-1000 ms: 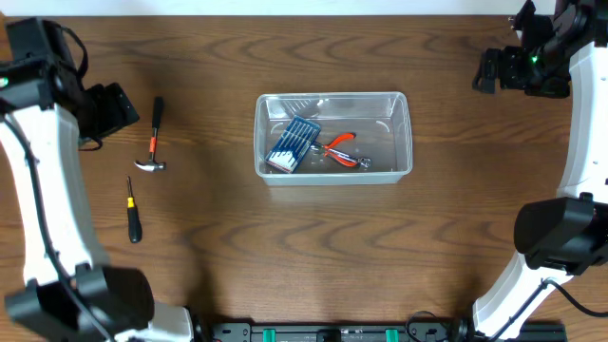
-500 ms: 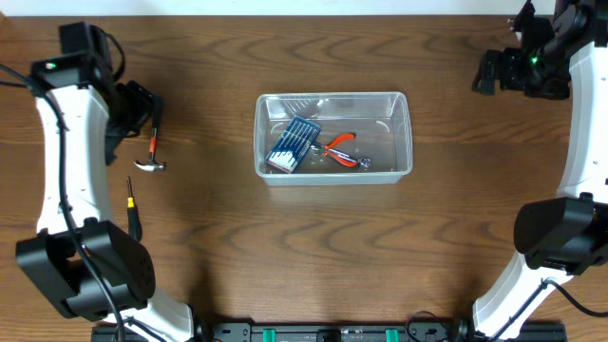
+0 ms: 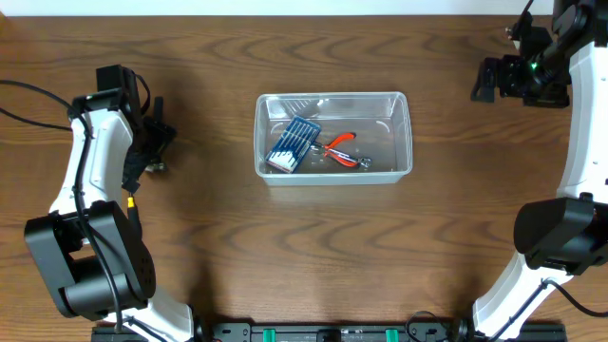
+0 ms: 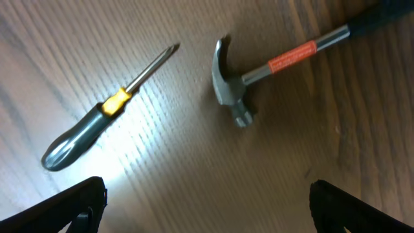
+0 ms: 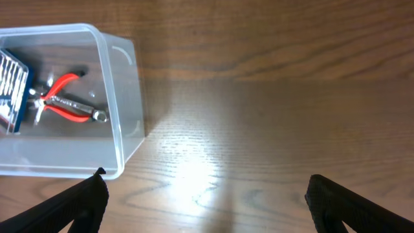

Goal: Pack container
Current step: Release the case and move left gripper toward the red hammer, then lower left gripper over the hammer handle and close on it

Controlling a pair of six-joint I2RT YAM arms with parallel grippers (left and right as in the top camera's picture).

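Dark wood-grain table [image 3: 285,247] with bright glare, pale strip beyond its far edge

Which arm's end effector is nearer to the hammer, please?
Left. The left end effector hovers just above the hammer, open; the right end effector is far off, on the other side of the container.

Clad in white shells along left arm [image 3: 90,166] and right arm [image 3: 581,123], jointed with bulky rounded black housings [image 3: 90,275], trailing a thin black cable [image 3: 33,88] at the left, lit by a small green light [image 3: 535,65] at the right wrist, tipped with matte black fingertips [image 4: 81,210] on left claw [image 4: 206,206] and right claw [image 5: 206,206].
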